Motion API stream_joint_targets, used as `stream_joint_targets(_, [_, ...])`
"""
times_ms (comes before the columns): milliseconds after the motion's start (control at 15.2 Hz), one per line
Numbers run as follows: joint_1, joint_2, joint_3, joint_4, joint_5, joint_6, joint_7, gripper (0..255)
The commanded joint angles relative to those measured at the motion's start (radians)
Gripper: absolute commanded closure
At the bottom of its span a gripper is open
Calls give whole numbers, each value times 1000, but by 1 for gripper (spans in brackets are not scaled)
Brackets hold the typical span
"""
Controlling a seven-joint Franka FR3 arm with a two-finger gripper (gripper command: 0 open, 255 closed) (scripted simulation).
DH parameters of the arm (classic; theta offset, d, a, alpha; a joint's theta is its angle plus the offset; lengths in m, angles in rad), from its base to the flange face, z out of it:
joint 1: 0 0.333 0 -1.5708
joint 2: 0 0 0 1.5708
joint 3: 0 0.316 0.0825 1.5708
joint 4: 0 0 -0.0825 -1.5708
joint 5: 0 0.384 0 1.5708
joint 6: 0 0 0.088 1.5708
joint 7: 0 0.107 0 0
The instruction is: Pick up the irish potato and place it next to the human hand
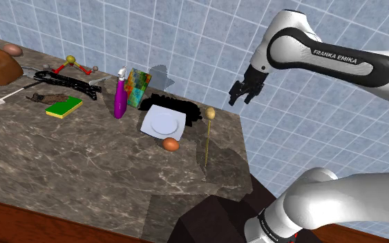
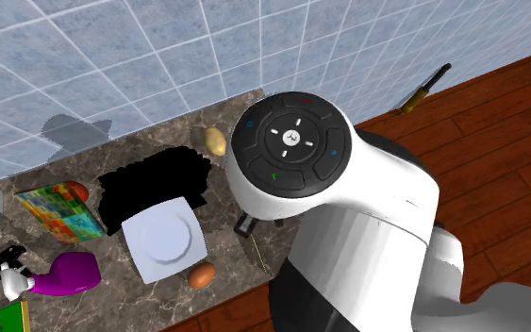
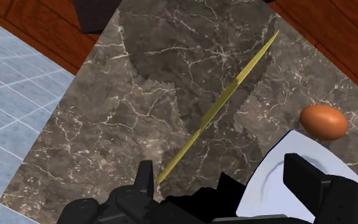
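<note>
The potato (image 1: 211,112) (image 2: 216,141) is small, oval and yellowish. It lies near the counter's back corner at the shoulder view's right, just beyond a flat black mass (image 1: 168,105) (image 2: 155,184) (image 3: 196,203) whose form I cannot make out. My gripper (image 1: 243,93) (image 3: 225,184) hangs in the air above the counter's edge, higher than the potato and to its right in the shoulder view. The fingers (image 3: 145,181) stand apart with nothing held. The arm's big joint covers most of the hand in the second exterior view.
A white plate (image 1: 162,122) (image 2: 164,236) (image 3: 285,178) lies by the black mass, with a brown egg (image 1: 171,144) (image 2: 202,275) (image 3: 323,121) in front. A thin yellow stick (image 1: 206,145) (image 3: 222,105) lies near the counter's end. Further left are a purple spray bottle (image 1: 120,96), a colourful box (image 1: 139,88) and a sponge (image 1: 64,106).
</note>
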Motion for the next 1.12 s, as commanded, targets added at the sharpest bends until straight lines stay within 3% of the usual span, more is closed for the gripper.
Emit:
stream_joint_targets(0, [-11, 66, -3, 5, -1, 57, 25, 0])
stream_joint_targets(528, [-52, 346, -32, 92, -3, 229, 105, 0])
stream_joint_targets(1056, [-89, 636, -70, 247, 16, 342, 168, 0])
